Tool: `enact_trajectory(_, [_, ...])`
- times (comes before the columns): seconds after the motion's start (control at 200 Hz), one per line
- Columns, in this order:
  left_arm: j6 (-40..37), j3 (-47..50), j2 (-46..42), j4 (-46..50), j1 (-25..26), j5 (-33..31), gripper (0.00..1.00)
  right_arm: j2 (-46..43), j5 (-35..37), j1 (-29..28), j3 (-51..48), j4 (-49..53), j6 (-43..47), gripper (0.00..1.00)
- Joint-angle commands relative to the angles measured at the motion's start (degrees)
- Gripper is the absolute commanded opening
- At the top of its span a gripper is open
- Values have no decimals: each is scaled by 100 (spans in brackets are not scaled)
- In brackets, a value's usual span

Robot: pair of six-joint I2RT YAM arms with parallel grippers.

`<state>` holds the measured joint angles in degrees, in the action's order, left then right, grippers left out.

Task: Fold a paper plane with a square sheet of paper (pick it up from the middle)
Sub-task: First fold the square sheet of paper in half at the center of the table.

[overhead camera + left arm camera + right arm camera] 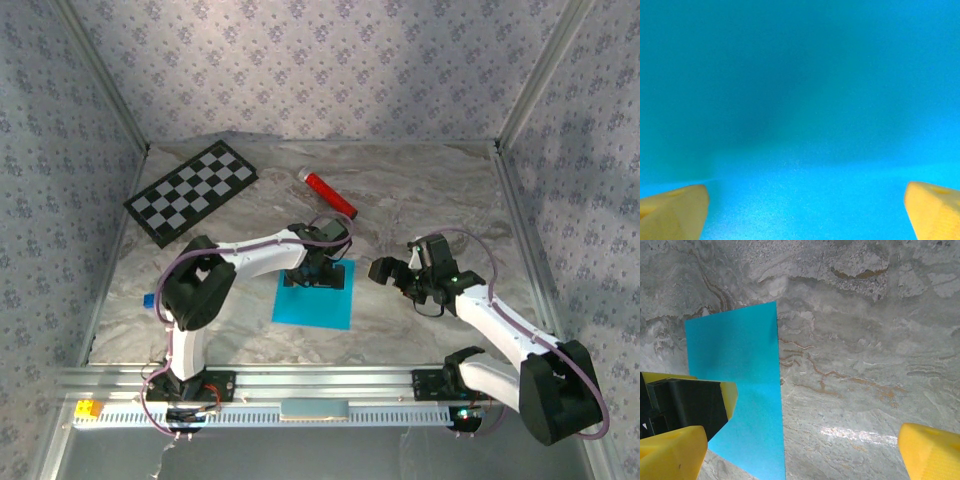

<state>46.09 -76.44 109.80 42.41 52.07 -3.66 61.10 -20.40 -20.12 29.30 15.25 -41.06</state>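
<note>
Since the left gripper (pixel 316 274), jaws wide apart, sits low over the 12 o'clock edge of the square sheet of paper (pixel 314 303) lying flat on the table (pixel 440 195), and the right gripper (pixel 384 270) gapes at its 3 o'clock, closing here might crumple it off-centre.

Right hand (pixel 801 452) jaws spread wide above marble table (pixel 865 340); square sheet of paper (pixel 740 350) lies flat at left.

The square sheet of paper (pixel 315 298), bright cyan-blue and unfolded, lies flat on the marbled table's middle.
</note>
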Motion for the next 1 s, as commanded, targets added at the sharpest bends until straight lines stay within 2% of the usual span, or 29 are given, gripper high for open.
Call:
enact_trajectory(0.0, [-82, -6, 167, 154, -31, 51, 100, -48, -33, 24, -39, 123, 11, 100])
enact_trajectory(0.345, [-27, 143, 592, 27, 25, 189, 98, 14, -23, 10, -78, 80, 5, 100])
enact_trajectory(0.76, [22, 104, 549, 43, 79, 138, 92, 25, -16, 8, -78, 60, -26, 100])
enact_trajectory(0.875, [27, 48, 455, -1, 108, 103, 82, 7, 14, 8, -49, 79, -25, 100])
enact_trajectory(0.945, [31, 1, 389, -21, 119, 78, 70, -21, 60, 8, -22, 133, -27, 100])
enact_trajectory(0.994, [37, -17, 320, -26, 132, 35, 67, -73, 131, 9, -7, 172, -40, 100])
